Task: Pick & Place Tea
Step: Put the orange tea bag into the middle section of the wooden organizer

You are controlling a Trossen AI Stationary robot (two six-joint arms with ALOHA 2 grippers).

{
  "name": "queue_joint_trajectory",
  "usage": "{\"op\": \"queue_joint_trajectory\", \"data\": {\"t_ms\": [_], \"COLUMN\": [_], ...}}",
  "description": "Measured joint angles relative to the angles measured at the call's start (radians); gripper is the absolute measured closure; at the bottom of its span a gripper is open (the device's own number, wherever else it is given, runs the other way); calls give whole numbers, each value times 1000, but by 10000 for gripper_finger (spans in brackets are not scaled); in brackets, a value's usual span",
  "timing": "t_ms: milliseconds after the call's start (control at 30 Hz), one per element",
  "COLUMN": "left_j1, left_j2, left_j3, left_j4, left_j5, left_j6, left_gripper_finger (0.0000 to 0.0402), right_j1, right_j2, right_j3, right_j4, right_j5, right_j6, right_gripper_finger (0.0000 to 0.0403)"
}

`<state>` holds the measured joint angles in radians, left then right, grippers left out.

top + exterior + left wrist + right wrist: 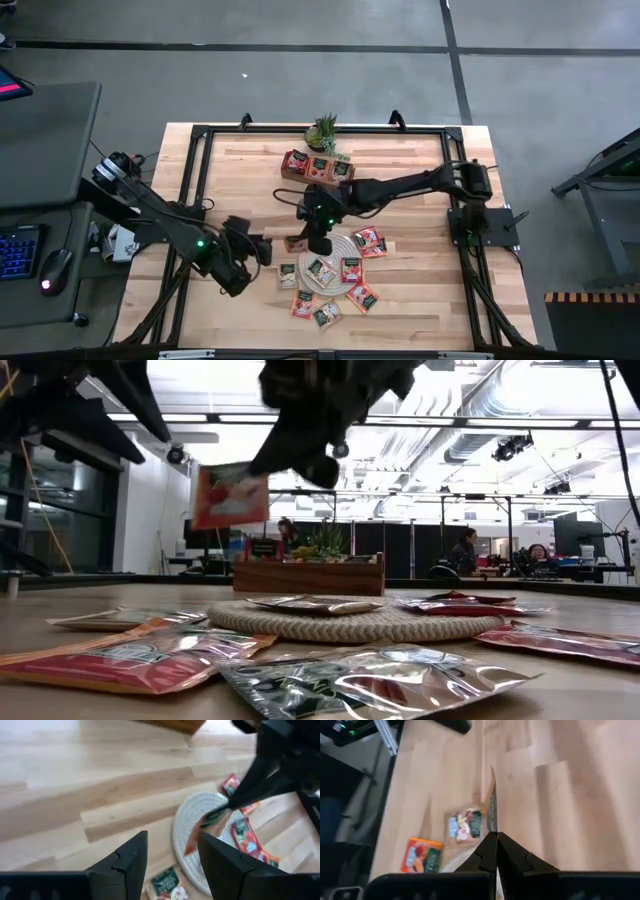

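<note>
My right gripper (303, 240) is shut on one orange-red tea sachet (230, 495), which is up in the air by the left side of the round woven mat (335, 262). The same sachet (205, 827) shows in the left wrist view and edge-on (492, 805) in the right wrist view. Several more sachets (351, 268) lie flat on and around the mat. My left gripper (262, 250) hovers open just left of the held sachet, with nothing between its fingers (131, 862). The brown wooden tray (316, 167) at the far middle has sachets in it. My right gripper pinches the sachet's upper end (220, 815) between its two shut fingers (496, 852). The fingers slant down from the table's right side. The sachet hangs below and ahead of the fingertips, tilted and clear of the table and the mat.
A small potted plant (322, 130) stands behind the tray at the far edge. Loose sachets (150, 658) lie near the table's front edge. Bare wood (240, 180) lies to the left and far left. A black frame (200, 135) runs round the tabletop.
</note>
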<state>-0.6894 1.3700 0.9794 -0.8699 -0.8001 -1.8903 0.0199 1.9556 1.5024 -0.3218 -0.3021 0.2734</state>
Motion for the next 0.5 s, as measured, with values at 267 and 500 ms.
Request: {"op": "queue_joint_trajectory", "data": {"t_ms": [267, 500], "left_j1": [2, 2], "left_j2": [-66, -146], "left_j3": [0, 0], "left_j4": [-207, -337], "left_j5": [-77, -116], "left_j6": [1, 75], "left_gripper_finger": [229, 229], "right_j1": [-55, -155], "right_j2": [-141, -221], "right_j3": [0, 0], "right_j4": [-79, -102], "right_j5": [155, 216], "right_j6": [-56, -36], "right_gripper_finger": [403, 403]}}
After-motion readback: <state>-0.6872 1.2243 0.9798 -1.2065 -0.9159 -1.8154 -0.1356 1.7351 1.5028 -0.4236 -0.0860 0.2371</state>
